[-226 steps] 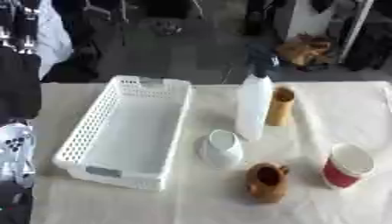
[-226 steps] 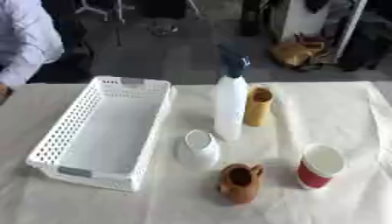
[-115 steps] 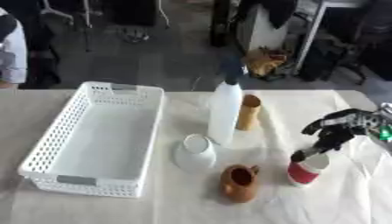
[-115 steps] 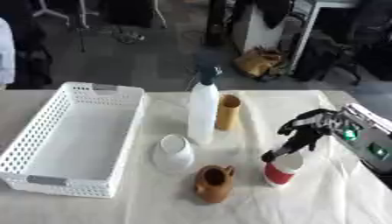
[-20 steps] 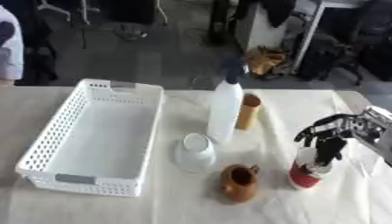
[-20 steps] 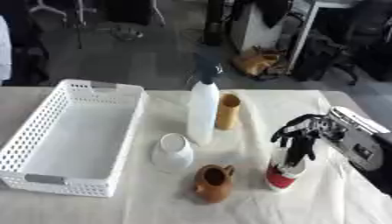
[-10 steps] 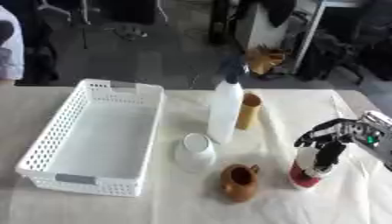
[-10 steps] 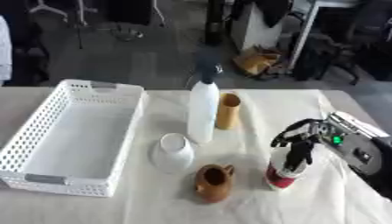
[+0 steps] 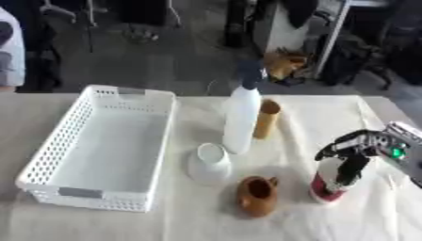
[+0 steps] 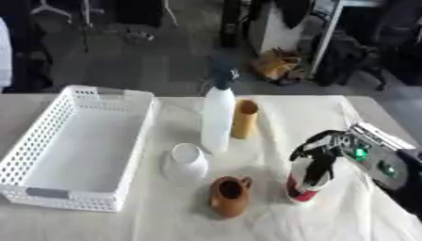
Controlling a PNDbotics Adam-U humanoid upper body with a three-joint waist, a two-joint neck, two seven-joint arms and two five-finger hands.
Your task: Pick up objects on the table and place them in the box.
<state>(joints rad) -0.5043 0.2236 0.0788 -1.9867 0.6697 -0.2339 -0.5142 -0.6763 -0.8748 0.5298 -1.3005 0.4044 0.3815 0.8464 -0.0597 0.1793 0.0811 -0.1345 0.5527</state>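
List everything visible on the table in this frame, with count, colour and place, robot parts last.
Basket: one, white, perforated, table's left, nothing in it.
Spray bottle: one, white with dark head, upright, centre.
Tube: one, tan, upright, just right of the bottle.
Cup: one, white, in front of the bottle.
Mug: one, brown, near centre front.
Paper cup: one, red and white, right.
Right hand: black, fingers curled over the paper cup.
Left hand: not visible.

Right hand [image 9: 353, 149] arrived from the right since the start, fingers now curled down over red cup [image 9: 328, 186]
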